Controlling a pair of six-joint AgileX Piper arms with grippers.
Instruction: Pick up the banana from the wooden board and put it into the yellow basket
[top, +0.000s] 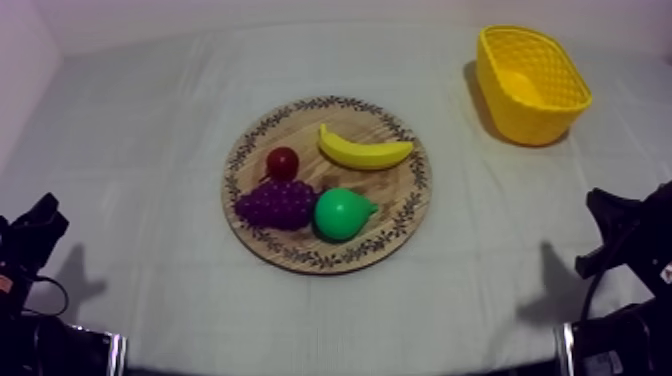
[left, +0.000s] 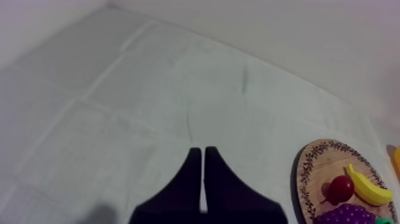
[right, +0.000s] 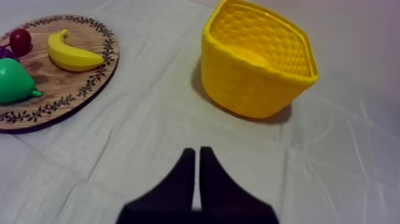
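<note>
A yellow banana (top: 364, 149) lies on the far right part of the round wooden board (top: 400, 215) at the table's middle; the banana (right: 71, 56) and the board (right: 89, 83) also show in the right wrist view. The yellow basket (top: 531, 83) stands empty at the back right. My left gripper (top: 42, 215) rests low at the left, its fingers together as a narrow wedge (left: 203, 156) over bare cloth. My right gripper (top: 605, 205) rests low at the right, shut on nothing (right: 197, 156), short of the basket (right: 256, 59).
On the board with the banana lie a small red fruit (top: 282, 162), a bunch of purple grapes (top: 276, 203) and a green pear (top: 342, 213). Open cloth lies between board and basket.
</note>
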